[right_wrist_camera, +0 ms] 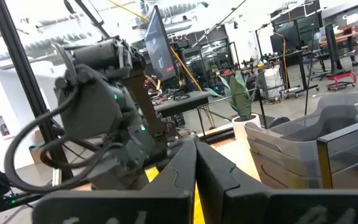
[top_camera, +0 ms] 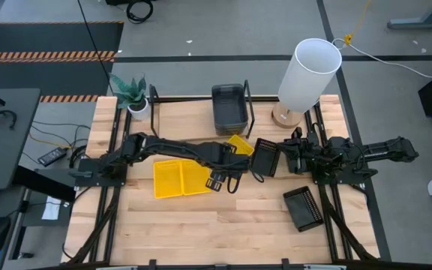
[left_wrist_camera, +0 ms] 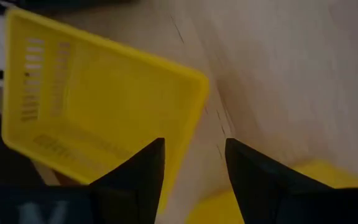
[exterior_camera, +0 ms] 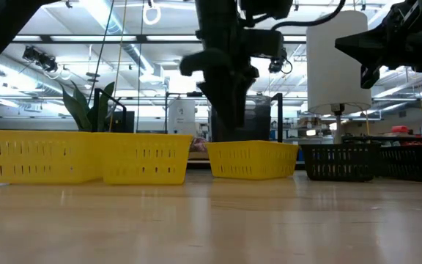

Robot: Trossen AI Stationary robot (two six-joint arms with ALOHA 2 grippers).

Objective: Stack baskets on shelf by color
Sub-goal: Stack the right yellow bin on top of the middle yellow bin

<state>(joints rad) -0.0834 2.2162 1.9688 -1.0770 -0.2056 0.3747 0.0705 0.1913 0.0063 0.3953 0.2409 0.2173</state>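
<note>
Three yellow baskets lie on the table: two side by side (top_camera: 180,178) and a turned one (top_camera: 241,145) right of them. Grey baskets (top_camera: 229,109) sit stacked on the shelf (top_camera: 186,98) at the far edge. One black basket (top_camera: 266,156) lies by the turned yellow one, another (top_camera: 304,208) nearer the front. My left gripper (left_wrist_camera: 194,162) is open and hangs a little above rim height beside the turned yellow basket (left_wrist_camera: 104,99), low over its left end (exterior_camera: 229,125). My right gripper (right_wrist_camera: 196,168) is shut and held high right of the black basket (top_camera: 292,154).
A white lamp (top_camera: 306,75) stands on the far right of the table, and a potted plant (top_camera: 133,94) on the far left beside the shelf. Bare wood shows along the near edge (top_camera: 223,232). The shelf's wire uprights (top_camera: 250,112) flank the grey stack.
</note>
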